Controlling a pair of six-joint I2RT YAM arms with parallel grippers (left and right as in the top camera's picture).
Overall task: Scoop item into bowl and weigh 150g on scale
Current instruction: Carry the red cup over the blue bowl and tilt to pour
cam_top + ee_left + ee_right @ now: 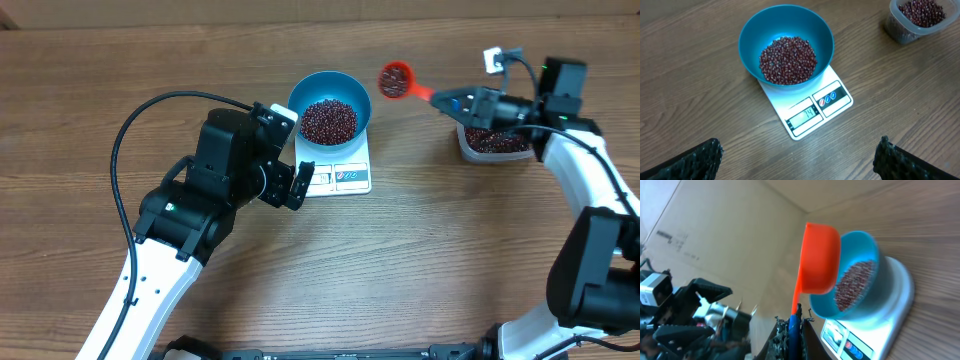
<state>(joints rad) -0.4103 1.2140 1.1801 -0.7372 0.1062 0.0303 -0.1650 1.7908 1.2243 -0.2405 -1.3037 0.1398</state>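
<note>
The blue bowl (330, 92) stands on the white scale (345, 178) and holds a heap of dark red-brown beans (328, 121). My left gripper (300, 186) hovers open just left of the scale's display, holding nothing. In its wrist view the bowl (752, 35), beans (788, 60) and lit scale display (805, 116) lie ahead of the wide-apart fingertips (702, 157). My right gripper (452, 103) is shut on the handle of a red scoop (395, 78), whose cup hangs in the air just right of the bowl. The right wrist view shows scoop (820, 257), bowl (867, 245) and scale (890, 315).
A clear plastic tub (492, 142) of more beans sits at the right, under my right arm, and appears again as the tub (920, 17) in the left wrist view. A black cable (150, 115) loops over the left arm. The table is wood-grain.
</note>
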